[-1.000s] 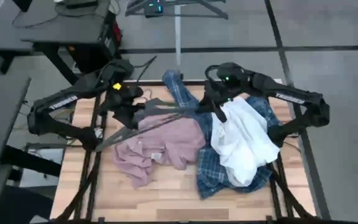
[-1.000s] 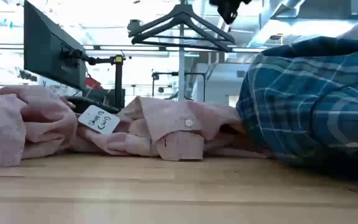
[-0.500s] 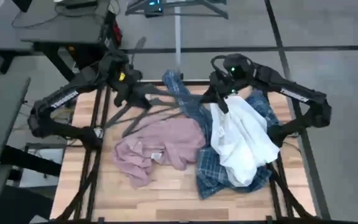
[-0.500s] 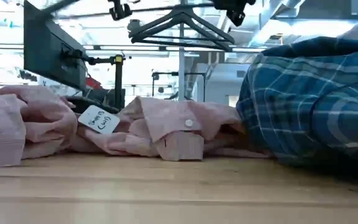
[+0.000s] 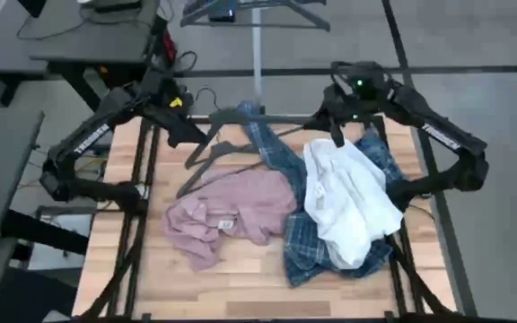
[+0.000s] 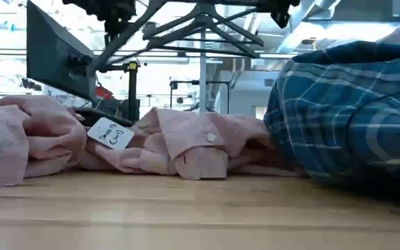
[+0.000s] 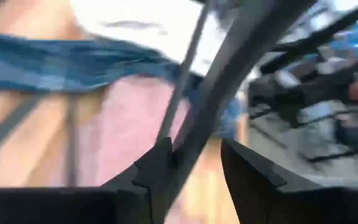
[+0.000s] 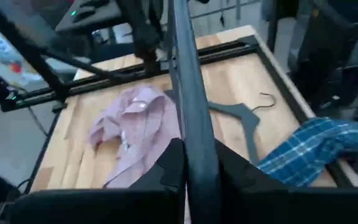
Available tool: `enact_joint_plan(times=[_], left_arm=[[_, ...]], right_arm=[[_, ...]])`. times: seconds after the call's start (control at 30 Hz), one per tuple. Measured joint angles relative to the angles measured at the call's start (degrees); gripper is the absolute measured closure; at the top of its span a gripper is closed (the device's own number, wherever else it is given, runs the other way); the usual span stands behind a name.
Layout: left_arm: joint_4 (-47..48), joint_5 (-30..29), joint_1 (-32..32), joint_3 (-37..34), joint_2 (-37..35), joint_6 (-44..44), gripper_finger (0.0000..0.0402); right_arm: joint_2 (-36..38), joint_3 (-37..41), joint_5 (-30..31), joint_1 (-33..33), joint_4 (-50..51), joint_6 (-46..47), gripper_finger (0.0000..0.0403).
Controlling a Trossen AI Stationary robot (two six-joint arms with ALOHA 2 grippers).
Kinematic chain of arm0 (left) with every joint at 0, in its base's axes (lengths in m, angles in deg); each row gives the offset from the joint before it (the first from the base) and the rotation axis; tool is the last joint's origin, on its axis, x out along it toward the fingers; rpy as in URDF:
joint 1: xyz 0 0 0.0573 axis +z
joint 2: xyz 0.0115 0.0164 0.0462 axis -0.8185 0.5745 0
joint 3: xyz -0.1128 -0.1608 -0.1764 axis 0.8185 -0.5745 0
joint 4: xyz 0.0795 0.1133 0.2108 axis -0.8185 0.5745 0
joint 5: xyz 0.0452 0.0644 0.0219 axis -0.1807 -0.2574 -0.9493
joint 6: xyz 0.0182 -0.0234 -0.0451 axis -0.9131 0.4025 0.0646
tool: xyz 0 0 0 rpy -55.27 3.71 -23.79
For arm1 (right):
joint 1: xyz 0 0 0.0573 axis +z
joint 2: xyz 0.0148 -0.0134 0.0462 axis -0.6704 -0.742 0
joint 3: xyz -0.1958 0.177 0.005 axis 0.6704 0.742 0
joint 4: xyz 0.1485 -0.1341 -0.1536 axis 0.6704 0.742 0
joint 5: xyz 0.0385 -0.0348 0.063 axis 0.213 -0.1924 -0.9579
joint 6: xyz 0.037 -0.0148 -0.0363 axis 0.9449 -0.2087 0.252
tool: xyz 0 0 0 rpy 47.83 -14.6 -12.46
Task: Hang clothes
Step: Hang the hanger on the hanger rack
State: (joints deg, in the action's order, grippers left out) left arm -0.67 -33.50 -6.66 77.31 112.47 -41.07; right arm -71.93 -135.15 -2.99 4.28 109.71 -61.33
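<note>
My right gripper (image 5: 330,121) is shut on a dark hanger (image 5: 258,117), held level above the table's far edge. My left gripper (image 5: 187,133) stands open at the hanger's other end, its fingers on either side of the bar (image 7: 197,149). The pink shirt (image 5: 232,211) lies crumpled on the table's left half. The plaid shirt (image 5: 308,242) lies right of it, with the white shirt (image 5: 348,202) heaped on top. A second dark hanger (image 5: 214,154) rests flat on the wood beside the pink shirt. My left gripper has the hanger's bar running between its fingers. The bar lies against the inner side of one finger (image 7: 160,162), and a narrow gap shows before the other. My right gripper pinches the hanger's bar (image 8: 194,146) between its two fingers, which lie across it. The bar runs straight on toward the left arm, lifted clear of the table.
A clothes rack with hangers (image 5: 254,11) stands on a pole beyond the table's far edge. A desk with a monitor (image 6: 54,52) is at the far left. Bare wood (image 5: 240,287) runs along the near edge.
Both grippers have moved toward the table's far edge, the left downward, the right to the right and up. The hanger between them has stayed clear of the shirts and now spans level. The second hanger has stayed down on the table.
</note>
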Motion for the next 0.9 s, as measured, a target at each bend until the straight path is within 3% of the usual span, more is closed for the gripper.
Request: enact_joint_plan(times=[0.33, 0.67, 0.9], left_arm=[[0.1, -24.2, 5.4, 1.5, -2.5, -2.0, 0.0279], [-1.3, -25.1, 6.8, 2.9, -5.0, -3.0, 0.0279], [-0.5, -25.1, 6.8, 2.8, -4.9, -4.6, 0.0279]], right_arm=[[0.4, 0.0, -0.1, -8.9, -3.1, 1.0, 0.0373], [2.2, 0.0, -0.1, -14.3, -19.9, 5.3, 0.0374], [2.7, 0.0, -0.1, -16.8, -36.9, 10.3, 0.0375]])
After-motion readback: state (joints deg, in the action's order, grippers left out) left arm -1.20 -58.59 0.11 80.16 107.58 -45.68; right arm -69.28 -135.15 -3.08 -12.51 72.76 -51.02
